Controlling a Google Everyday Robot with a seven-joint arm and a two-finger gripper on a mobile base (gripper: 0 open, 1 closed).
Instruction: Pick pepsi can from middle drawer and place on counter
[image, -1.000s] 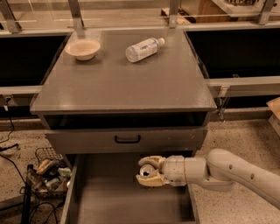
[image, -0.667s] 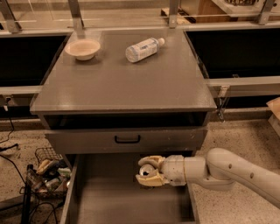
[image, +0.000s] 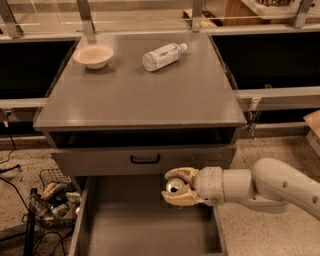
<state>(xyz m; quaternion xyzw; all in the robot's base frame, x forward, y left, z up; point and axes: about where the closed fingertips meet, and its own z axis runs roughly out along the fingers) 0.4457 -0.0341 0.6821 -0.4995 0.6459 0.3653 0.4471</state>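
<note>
counter (image: 140, 100): flat grey top of the cabinet. lying directly on it are a pale bowl (image: 93, 54), upright at rear left, and a clear plastic bottle (image: 162, 55), on its side at rear centre, the two apart. middle drawer (image: 145, 227): pulled out below. the gripper (image: 168, 186) is over its rear right, fingers clasped round the pepsi can (image: 174, 186). speckled floor (image: 280, 147): a wire basket (image: 52, 192) stands left of the drawer.

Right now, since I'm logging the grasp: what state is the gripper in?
Gripper: jaws closed on the pepsi can, at the right side of the open middle drawer.
</note>
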